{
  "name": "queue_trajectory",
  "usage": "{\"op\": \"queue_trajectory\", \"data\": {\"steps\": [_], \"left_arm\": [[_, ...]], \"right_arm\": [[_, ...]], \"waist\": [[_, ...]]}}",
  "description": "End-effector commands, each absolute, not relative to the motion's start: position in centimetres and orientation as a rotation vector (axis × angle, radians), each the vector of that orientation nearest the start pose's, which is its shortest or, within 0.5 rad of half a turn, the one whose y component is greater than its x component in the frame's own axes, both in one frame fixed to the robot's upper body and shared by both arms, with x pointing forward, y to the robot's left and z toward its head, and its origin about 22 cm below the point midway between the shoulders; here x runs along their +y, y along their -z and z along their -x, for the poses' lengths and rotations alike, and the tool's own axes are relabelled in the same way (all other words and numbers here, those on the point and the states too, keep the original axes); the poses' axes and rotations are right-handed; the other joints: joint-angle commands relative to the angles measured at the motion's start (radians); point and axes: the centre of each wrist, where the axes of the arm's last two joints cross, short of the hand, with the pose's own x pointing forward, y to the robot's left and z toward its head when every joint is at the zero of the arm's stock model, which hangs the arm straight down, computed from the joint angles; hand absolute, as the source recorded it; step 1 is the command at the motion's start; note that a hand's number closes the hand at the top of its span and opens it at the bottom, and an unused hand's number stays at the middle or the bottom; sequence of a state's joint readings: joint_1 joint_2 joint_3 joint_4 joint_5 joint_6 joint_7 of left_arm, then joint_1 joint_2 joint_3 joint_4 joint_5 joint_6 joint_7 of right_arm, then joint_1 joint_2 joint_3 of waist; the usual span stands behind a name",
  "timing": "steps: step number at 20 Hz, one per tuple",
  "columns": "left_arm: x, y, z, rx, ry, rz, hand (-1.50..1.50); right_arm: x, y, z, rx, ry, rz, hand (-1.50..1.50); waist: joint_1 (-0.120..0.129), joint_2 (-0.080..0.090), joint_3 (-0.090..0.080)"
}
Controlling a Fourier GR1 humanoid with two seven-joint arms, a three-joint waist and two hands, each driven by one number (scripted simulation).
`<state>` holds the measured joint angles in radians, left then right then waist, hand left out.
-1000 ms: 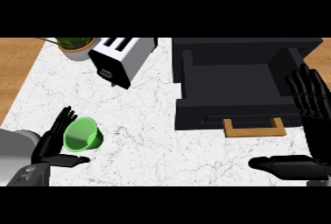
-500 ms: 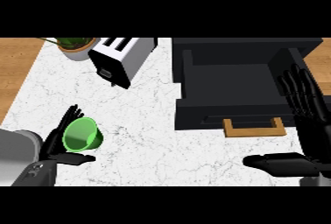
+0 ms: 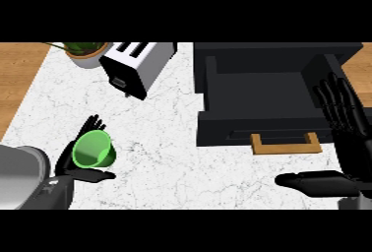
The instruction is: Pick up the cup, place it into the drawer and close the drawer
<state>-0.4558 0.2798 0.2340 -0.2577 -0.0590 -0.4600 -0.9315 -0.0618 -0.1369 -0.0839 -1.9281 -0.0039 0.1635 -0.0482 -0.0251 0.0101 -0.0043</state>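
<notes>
Green cup (image 3: 94,149) at eight o'clock on the marble counter (image 3: 167,142), cradled by the left hand (image 3: 81,167): fingers still open and nearly straight past the far wall, thumb hooked under the near rim, evidently to grip for the lift. Tipped slightly, mouth facing up. Well apart at four o'clock, right hand (image 3: 341,142) spread flat with straight fingers and thumb jutting left, holding nothing, probably parked beside the drawer for the closing push. Farther out at two o'clock, black drawer (image 3: 210,106) pulled open, wooden handle (image 3: 286,146) toward the near edge, hollow ready to receive. Farthest, toaster (image 3: 134,66) at eleven o'clock and potted plant (image 3: 85,51) beyond.
</notes>
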Motion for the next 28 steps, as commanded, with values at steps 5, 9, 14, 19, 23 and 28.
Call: {"op": "queue_trajectory", "data": {"steps": [5,9,14,19,23,28], "left_arm": [[32.4,13.1,-27.5,-1.720,-0.026,0.594,1.50],[30.7,13.4,-27.9,-1.712,-0.071,0.688,1.50],[31.2,12.8,-28.1,-1.792,-0.057,0.677,1.50],[31.5,12.5,-28.6,-1.919,-0.327,0.291,1.50],[30.5,12.2,-29.1,-2.020,-0.388,0.219,1.50],[30.7,10.2,-30.9,-2.092,-0.350,0.292,1.50]], "right_arm": [[-26.6,-10.4,-23.3,-2.010,-0.253,0.018,-1.50],[-26.6,-11.0,-24.4,-2.014,-0.243,0.032,-1.50],[-26.6,-11.3,-24.4,-1.999,-0.254,0.038,-1.50],[-26.2,-11.1,-23.6,-2.016,-0.257,0.039,-1.50],[-27.0,-11.7,-23.2,-2.000,-0.251,0.040,-1.50],[-26.9,-10.9,-23.1,-2.010,-0.261,0.061,-1.50]], "waist": [[-0.011,0.002,-0.001],[0.000,0.002,-0.001],[0.006,-0.002,0.000],[0.004,-0.003,0.001],[0.009,-0.009,0.002],[0.016,-0.009,0.003]]}}
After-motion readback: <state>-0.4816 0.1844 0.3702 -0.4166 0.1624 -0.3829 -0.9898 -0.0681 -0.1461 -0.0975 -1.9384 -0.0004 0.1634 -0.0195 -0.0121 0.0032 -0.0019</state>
